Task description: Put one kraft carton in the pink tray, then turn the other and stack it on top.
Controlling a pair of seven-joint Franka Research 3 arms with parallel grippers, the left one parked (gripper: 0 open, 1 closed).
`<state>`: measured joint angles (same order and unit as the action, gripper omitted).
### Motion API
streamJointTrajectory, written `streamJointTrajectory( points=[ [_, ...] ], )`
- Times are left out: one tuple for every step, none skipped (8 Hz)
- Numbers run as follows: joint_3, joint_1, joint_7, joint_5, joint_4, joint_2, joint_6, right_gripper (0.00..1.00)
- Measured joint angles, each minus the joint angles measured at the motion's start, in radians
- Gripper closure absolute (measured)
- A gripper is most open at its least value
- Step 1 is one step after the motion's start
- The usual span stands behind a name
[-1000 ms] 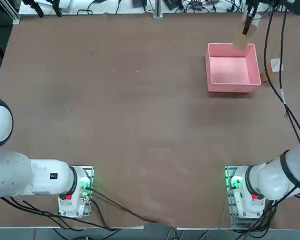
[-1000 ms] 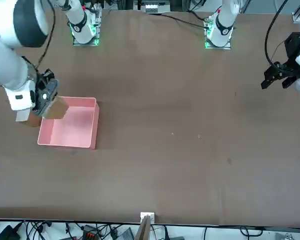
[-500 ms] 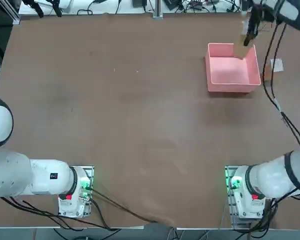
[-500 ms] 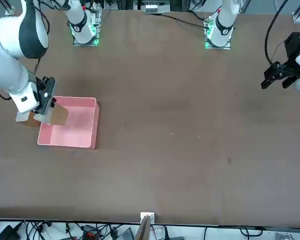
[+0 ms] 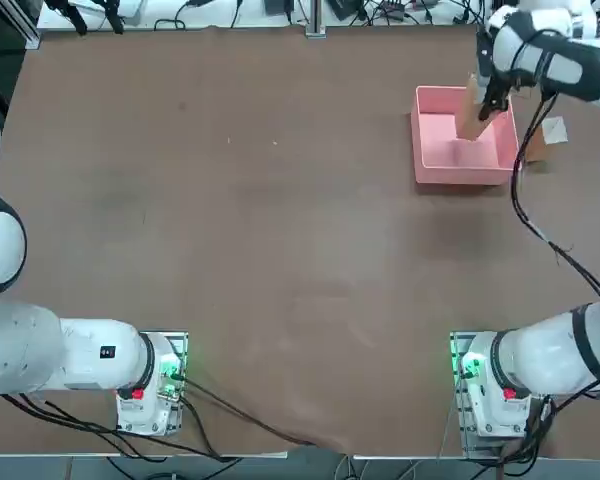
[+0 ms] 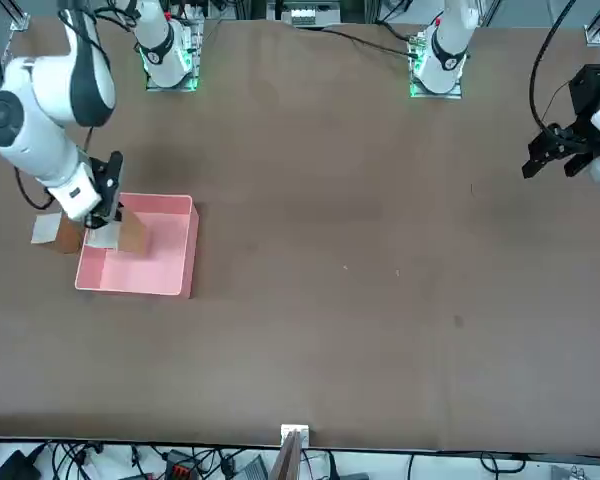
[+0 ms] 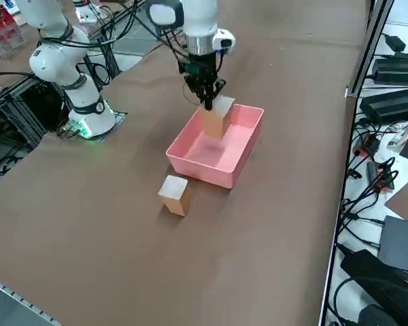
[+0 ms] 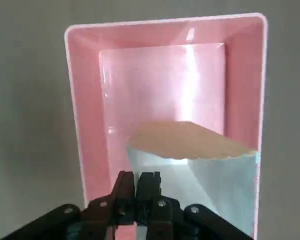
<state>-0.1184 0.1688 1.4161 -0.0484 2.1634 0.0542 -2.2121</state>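
The pink tray (image 5: pixel 438 152) lies at the far right of the table. My right gripper (image 5: pixel 492 96) hangs over its far right corner, shut on a kraft carton (image 5: pixel 470 116) that dangles tilted inside the tray's walls. In the right wrist view the fingers (image 8: pixel 138 182) pinch the carton (image 8: pixel 205 165) at its edge above the tray floor (image 8: pixel 160 75). The right side view shows the carton (image 7: pixel 215 119) low over the tray (image 7: pixel 202 161); whether it touches the floor is unclear. A second kraft carton (image 5: pixel 533 150) stands on the table just outside the tray's right wall, also visible in the right side view (image 7: pixel 174 194).
The second carton has a flat white top. Cables (image 5: pixel 540 230) from my right arm drape over the table's right side. The table's far edge lies close behind the tray.
My right gripper has come down and toward the robot with the carton, from above the tray's far rim to inside the tray's walls.
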Motion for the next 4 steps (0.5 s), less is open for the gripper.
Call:
streamJointTrajectory(
  points=[
    [0.000,0.000,0.013,0.000,0.035,0.000,-0.060,0.98],
    [0.001,0.000,0.025,0.000,0.060,0.002,-0.113,0.98],
    [0.001,0.000,0.035,0.000,0.076,0.006,-0.153,0.98],
    [0.001,0.000,0.039,0.000,0.084,0.015,-0.180,0.98]
  ],
)
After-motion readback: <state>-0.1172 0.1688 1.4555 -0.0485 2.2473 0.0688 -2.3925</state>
